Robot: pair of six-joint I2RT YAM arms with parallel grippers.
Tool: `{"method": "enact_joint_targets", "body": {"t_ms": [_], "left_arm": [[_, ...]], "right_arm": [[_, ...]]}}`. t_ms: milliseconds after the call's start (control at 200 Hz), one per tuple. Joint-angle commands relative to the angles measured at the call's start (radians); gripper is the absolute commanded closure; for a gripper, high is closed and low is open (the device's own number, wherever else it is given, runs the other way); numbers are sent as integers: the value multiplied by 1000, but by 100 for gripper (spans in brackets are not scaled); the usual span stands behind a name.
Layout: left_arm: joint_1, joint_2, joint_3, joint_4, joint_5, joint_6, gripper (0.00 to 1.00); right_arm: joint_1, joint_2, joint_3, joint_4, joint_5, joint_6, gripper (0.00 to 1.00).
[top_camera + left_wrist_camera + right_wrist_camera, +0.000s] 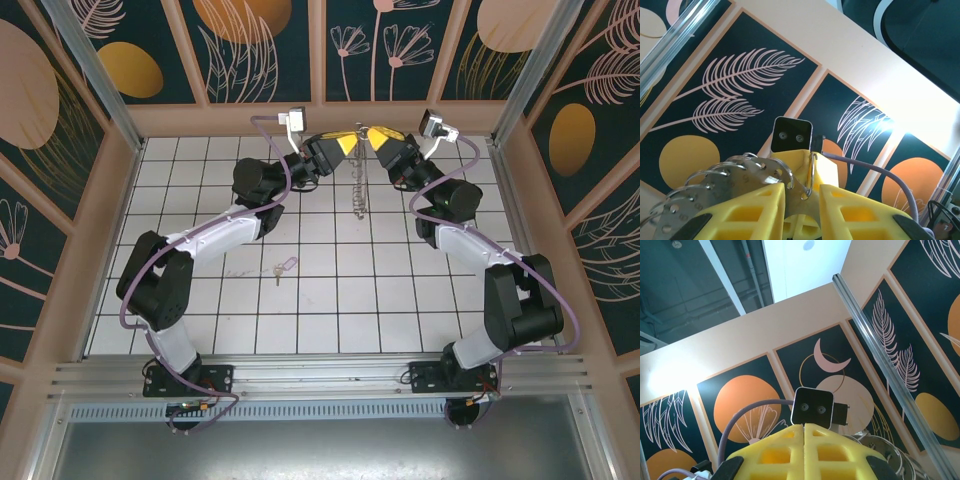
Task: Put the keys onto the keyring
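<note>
Plainly see the key (277, 271) lying flat on the white-tiled table (400, 290), left of the middle and closer to the near edge than to the far one. Note its pale lilac tag (289, 264) angled away toward the far right corner. Find it well apart from both grippers.

Find the keyring (360, 190) up in the air over the middle of the far edge, hanging between the two gripper tips, with its fringe dangling straight down above the tiles. From the left wrist, make out a thin loop of it standing upright in the slot between the yellow fingers (752, 210), with perforated metal pieces (725, 177) fanned out to the left across one finger.

Read the left gripper (350, 141) as opening, not gripping the keyring, jaws a narrow slot apart around the wire.

See the right gripper (370, 135) meeting the left one tip to tip, with its own yellow fingers pressed flat together and no slot between them. Cannot tell whether any wire is caught in that seam. Notice a few silvery loops (887, 452) just beside its right-hand finger.

Trace both arms rising from their bases at the near edge and arching in toward the far edge.
</note>
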Motion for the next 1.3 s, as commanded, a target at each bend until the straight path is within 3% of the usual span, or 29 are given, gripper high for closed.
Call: {"method": "enact_joint_targets", "body": {"t_ms": [0,535,721,961,1151,1296], "left_arm": [[1,17,16,94,20,-37,74],[-13,48,45,123,16,-57,71],[-14,53,54,106,12,-50,62],[-14,48,54,90,2,-34,61],[-16,36,50,51,-22,-1,55],[-18,28,51,15,-37,31,57]], "right_arm": [[6,-6,27,156,16,-15,100],[10,1,20,155,17,-11,100],[15,3,17,155,16,-10,100],[18,4,3,155,12,-14,100],[20,4,-11,151,8,-19,100],[22,7,-21,149,6,-23,100]]}}
